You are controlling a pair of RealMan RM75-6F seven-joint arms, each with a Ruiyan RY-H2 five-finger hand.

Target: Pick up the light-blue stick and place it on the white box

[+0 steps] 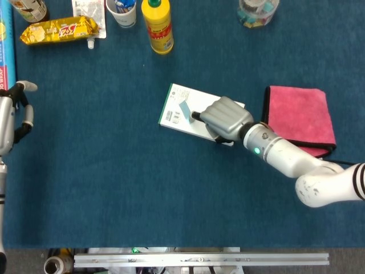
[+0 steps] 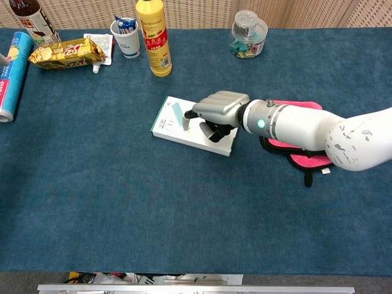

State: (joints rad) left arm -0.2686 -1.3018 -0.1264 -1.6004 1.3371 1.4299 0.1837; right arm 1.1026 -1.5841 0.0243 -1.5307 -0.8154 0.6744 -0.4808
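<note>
Light-blue stick (image 1: pixel 184 108) lies flat on white box (image 1: pixel 176 105). Right hand (image 1: pixel 224 118) over box, fingers curled, fingertip at stick; grasp indeterminate. Left hand (image 1: pixel 12 117) well left of box, fingers apart, holding nothing.

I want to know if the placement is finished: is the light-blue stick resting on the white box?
Touching. In the head view the light-blue stick lies flat on the white box, just ahead of the right hand.

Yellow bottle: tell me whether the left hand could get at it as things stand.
Probably yes, though it is far. The left hand hangs at the table's left edge holding nothing, and bare blue cloth lies between it and the yellow bottle; the right hand over the white box is not in that path.
</note>
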